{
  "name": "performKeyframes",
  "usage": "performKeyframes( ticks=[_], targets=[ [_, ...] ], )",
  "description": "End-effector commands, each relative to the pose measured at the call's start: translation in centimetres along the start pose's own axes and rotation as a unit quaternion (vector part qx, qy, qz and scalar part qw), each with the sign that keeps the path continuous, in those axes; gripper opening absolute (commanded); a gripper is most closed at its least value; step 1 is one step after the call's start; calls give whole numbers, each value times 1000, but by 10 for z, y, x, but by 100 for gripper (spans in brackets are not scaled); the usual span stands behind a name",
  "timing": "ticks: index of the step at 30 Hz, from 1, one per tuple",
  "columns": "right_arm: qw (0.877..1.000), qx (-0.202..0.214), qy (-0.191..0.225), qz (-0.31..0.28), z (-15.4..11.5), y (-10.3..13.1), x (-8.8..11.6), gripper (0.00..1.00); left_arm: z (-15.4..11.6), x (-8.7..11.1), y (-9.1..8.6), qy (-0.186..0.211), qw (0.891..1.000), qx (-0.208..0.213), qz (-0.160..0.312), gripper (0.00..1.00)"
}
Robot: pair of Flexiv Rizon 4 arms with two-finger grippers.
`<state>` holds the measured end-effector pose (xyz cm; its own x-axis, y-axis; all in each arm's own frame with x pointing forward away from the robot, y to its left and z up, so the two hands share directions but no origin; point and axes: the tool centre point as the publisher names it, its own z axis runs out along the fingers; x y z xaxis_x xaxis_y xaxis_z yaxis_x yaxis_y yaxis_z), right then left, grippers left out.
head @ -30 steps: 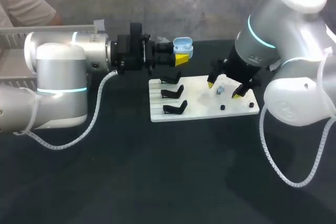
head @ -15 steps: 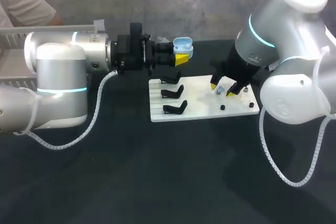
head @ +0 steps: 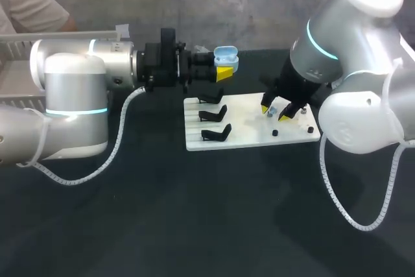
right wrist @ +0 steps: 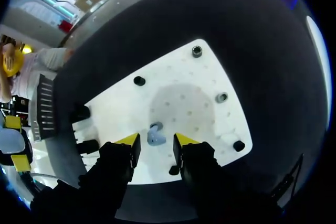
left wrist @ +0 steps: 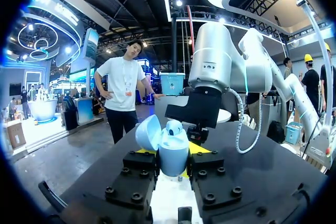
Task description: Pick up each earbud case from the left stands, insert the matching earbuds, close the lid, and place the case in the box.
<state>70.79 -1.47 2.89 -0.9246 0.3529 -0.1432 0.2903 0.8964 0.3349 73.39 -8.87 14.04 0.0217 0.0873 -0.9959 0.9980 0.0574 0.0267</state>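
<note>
Earbud case [head: 225,57], pale blue, lid open, is clamped in my left pincer [left wrist: 173,158] above the far edge of the white board [right wrist: 173,77]. One earbud [right wrist: 156,135] lies on that board between the narrowly parted tips of my right pincer [head: 274,112], not gripped.

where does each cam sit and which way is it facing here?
Head: above and behind, looking down on the table; both arms show, left gripper holding the earbud case, right gripper over the white board.
Left wrist: on left arm, facing across the table at the right arm; own fingers clamp the case.
Right wrist: on right arm, looking down at the board; own tips flank an earbud.
Shared: head and right wrist both show the board.
</note>
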Motion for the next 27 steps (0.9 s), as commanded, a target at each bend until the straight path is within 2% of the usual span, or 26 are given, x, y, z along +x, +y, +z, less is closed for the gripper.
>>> performKeyframes(
  ticks=[1,21,22,25,27],
  targets=[
    [1000,0,2,1,2,1,-2,38,0,1,-2,-2,1000,-3,2,0],
    [1000,0,3,2,4,2,-4,21,0,1,-2,-2,1000,-3,2,0],
    [1000,0,4,2,5,2,-4,18,0,1,-2,-2,1000,-3,2,0],
    [1000,0,4,2,5,2,-4,0,0,1,-2,-2,1000,-3,2,0],
    [1000,0,4,3,5,2,-4,0,0,1,-2,-2,1000,-3,2,0]
  ],
)
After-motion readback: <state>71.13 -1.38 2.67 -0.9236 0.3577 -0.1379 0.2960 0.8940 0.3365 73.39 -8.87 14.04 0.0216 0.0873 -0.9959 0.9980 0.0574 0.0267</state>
